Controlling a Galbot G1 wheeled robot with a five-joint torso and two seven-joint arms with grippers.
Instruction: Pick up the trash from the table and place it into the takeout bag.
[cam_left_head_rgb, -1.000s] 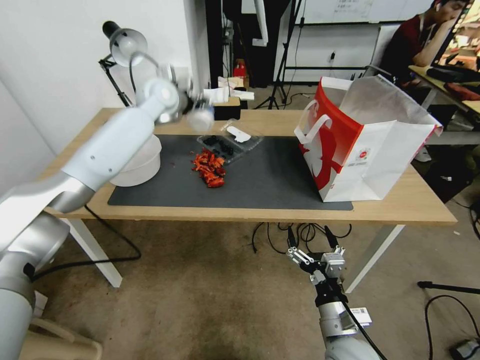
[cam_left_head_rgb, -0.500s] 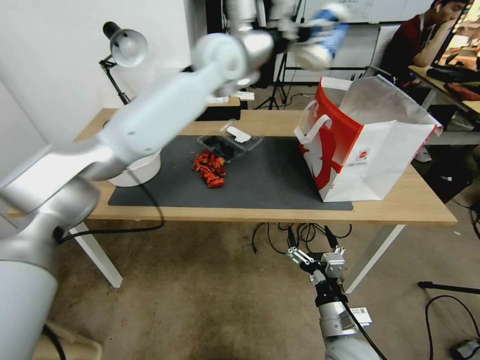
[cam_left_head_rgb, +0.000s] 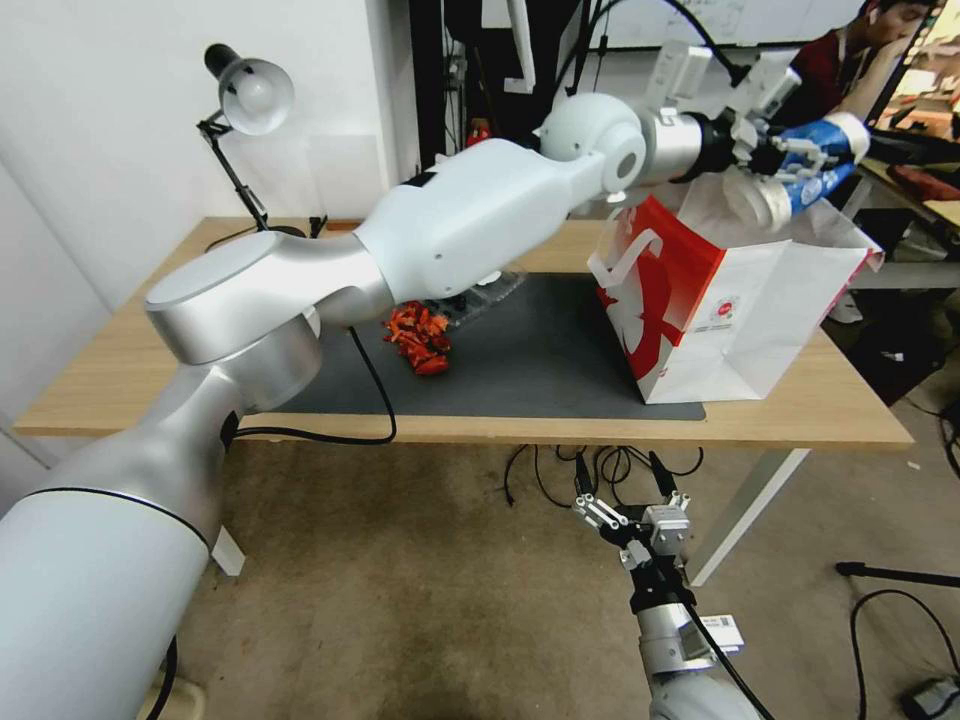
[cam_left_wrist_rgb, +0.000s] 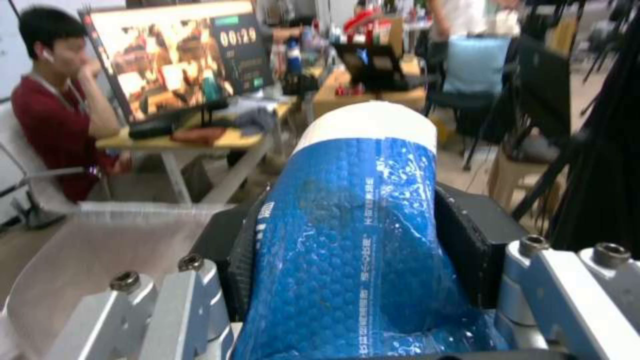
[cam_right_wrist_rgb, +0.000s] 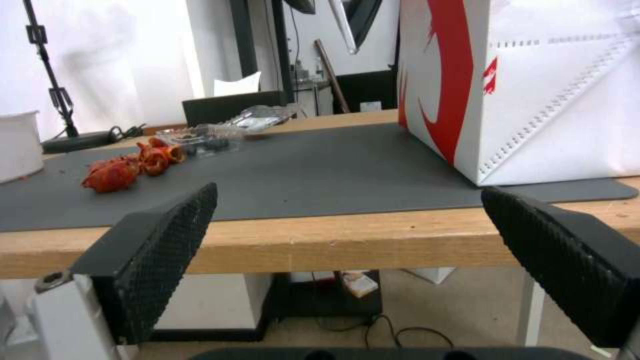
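Note:
My left arm reaches across the table (cam_left_head_rgb: 800, 405), and its gripper (cam_left_head_rgb: 797, 160) is shut on the blue cup (cam_left_head_rgb: 822, 148), held tilted above the open top of the red and white takeout bag (cam_left_head_rgb: 735, 300). The left wrist view shows the cup (cam_left_wrist_rgb: 360, 240) clamped between black pads (cam_left_wrist_rgb: 463, 250), with the bag's foil lining (cam_left_wrist_rgb: 100, 245) below. Red crayfish shell scraps (cam_left_head_rgb: 420, 338) and a clear tray (cam_left_head_rgb: 495, 288) lie on the dark mat (cam_left_head_rgb: 540, 365). My right gripper (cam_left_head_rgb: 628, 500) hangs open below the table's front edge, facing the scraps (cam_right_wrist_rgb: 127, 167), the tray (cam_right_wrist_rgb: 213, 137) and the bag (cam_right_wrist_rgb: 533, 90).
A black desk lamp (cam_left_head_rgb: 245, 95) stands at the table's back left. A white bowl (cam_right_wrist_rgb: 17, 145) sits at the mat's left end. Cables (cam_left_head_rgb: 600, 465) hang under the table. A person sits at a desk behind the bag.
My left arm has swung up and to the right from the table's back left, carrying the blue cup to above the bag. The right arm has not moved.

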